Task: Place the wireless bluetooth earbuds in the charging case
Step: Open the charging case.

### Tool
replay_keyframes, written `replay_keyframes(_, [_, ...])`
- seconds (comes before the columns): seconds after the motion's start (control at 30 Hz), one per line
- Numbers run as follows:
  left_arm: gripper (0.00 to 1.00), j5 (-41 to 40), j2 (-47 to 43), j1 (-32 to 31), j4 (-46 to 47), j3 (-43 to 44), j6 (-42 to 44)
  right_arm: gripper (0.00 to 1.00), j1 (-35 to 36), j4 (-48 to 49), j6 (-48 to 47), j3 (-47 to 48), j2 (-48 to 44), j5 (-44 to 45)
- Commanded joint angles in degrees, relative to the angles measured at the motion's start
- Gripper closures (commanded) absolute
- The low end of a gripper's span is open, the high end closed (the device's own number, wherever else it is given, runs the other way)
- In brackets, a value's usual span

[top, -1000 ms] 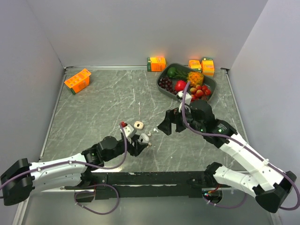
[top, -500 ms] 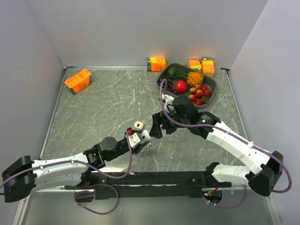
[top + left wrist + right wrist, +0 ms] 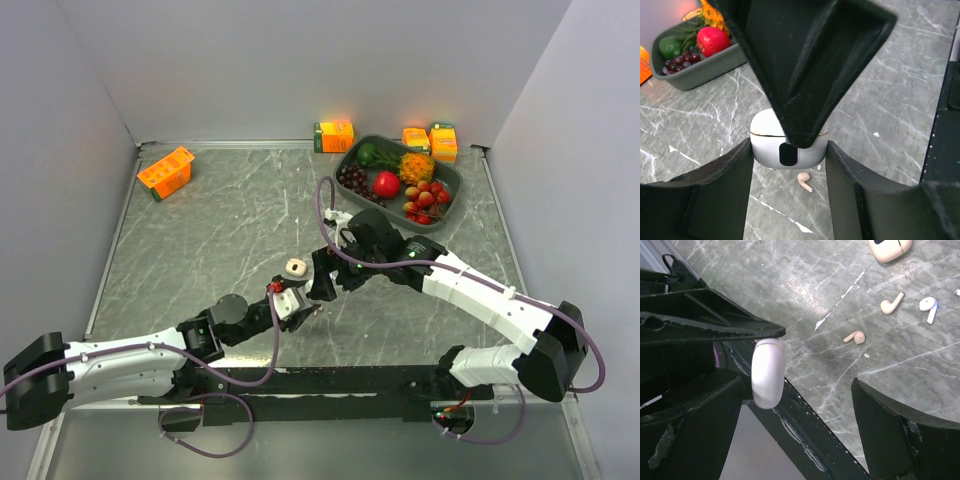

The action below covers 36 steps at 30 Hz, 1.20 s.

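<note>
My left gripper (image 3: 297,303) is shut on a white charging case (image 3: 767,142), held off the table with its lid closed. It also shows edge-on in the right wrist view (image 3: 768,372). My right gripper (image 3: 322,277) is open right next to it, with one finger over the case's top and the jaws wide (image 3: 797,385). Two beige earbuds (image 3: 891,303) (image 3: 855,336) and a white earbud (image 3: 928,306) lie loose on the table. One beige earbud (image 3: 805,181) lies below the held case. A beige case (image 3: 294,267) lies just beyond the grippers.
A grey tray of fruit (image 3: 352,152) stands at the back right, with orange juice boxes (image 3: 334,136) behind it and one (image 3: 165,172) at the back left. A black rail (image 3: 330,380) runs along the near table edge.
My right gripper has swung left and nearer, from beside the fruit tray to the white case. My left gripper has risen slightly, still holding the case.
</note>
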Motion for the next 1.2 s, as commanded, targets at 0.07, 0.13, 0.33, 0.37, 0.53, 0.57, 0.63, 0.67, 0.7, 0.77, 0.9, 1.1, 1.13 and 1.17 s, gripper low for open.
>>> replay_keyframes(0.07, [0.99, -1.31, -2.09, -1.32, 1.69, 2.01, 0.70, 0.05, 0.30, 2.47, 0.91, 1.83, -1.01, 1.40])
replay_keyframes(0.13, [0.99, -1.66, -3.06, -1.67, 1.69, 1.57, 0.52, 0.05, 0.22, 1.69, 0.73, 2.09, -0.93, 2.10])
replay_keyframes(0.33, [0.99, -3.33, -4.64, -2.55, 0.46, 1.22, 0.61, 0.05, -0.31, 1.68, 0.91, 1.83, -1.80, 2.55])
replay_keyframes(0.37, [0.99, -3.59, -4.99, -2.64, 0.37, 1.05, 0.61, 0.05, -0.49, 1.60, 0.91, 1.91, -2.15, 2.54])
replay_keyframes(0.53, [0.99, -4.91, -5.52, -3.17, -0.33, 0.78, 0.87, 0.04, -1.10, 1.24, 0.65, 1.83, -3.29, 2.37])
replay_keyframes(0.57, [0.99, -5.00, -5.70, -3.25, -0.42, 0.69, 0.87, 0.04, -1.28, 1.16, 0.64, 1.83, -3.39, 2.28])
replay_keyframes(0.63, [0.99, -5.35, -5.79, -3.43, -0.42, 0.69, 0.96, 0.04, -1.63, 1.16, 0.56, 1.74, -3.91, 2.28])
replay_keyframes(0.67, [0.99, -5.44, -5.61, -3.43, -0.51, 0.69, 1.05, 0.04, -1.72, 1.07, 0.47, 1.56, -4.00, 2.11])
replay_keyframes(0.7, [0.99, -5.62, -5.61, -3.52, -0.59, 0.78, 1.05, 0.04, -1.89, 1.07, 0.47, 1.48, -4.26, 2.02])
replay_keyframes(0.77, [0.99, -5.88, -5.43, -3.69, -0.68, 0.87, 1.14, 0.04, -2.16, 1.24, 0.47, 1.13, -4.79, 1.67])
replay_keyframes(0.9, [0.99, -6.23, -5.43, -3.78, -0.59, 0.61, 1.31, 0.04, -2.51, 1.07, 0.47, 1.04, -5.32, 1.75])
replay_keyframes(1.1, [0.99, -6.76, -6.05, -3.87, -0.77, 0.61, 1.31, 0.04, -3.39, 0.98, 0.38, 0.42, -5.76, 1.75])
replay_keyframes(1.13, [0.99, -6.85, -6.31, -3.87, -0.68, 0.61, 1.31, 0.04, -3.56, 0.72, 0.38, 0.42, -5.76, 2.19])
replay_keyframes(1.17, [0.99, -7.02, -6.57, -3.87, -0.86, 0.61, 1.14, 0.04, -4.17, 0.63, 0.47, 0.51, -5.93, 2.45])
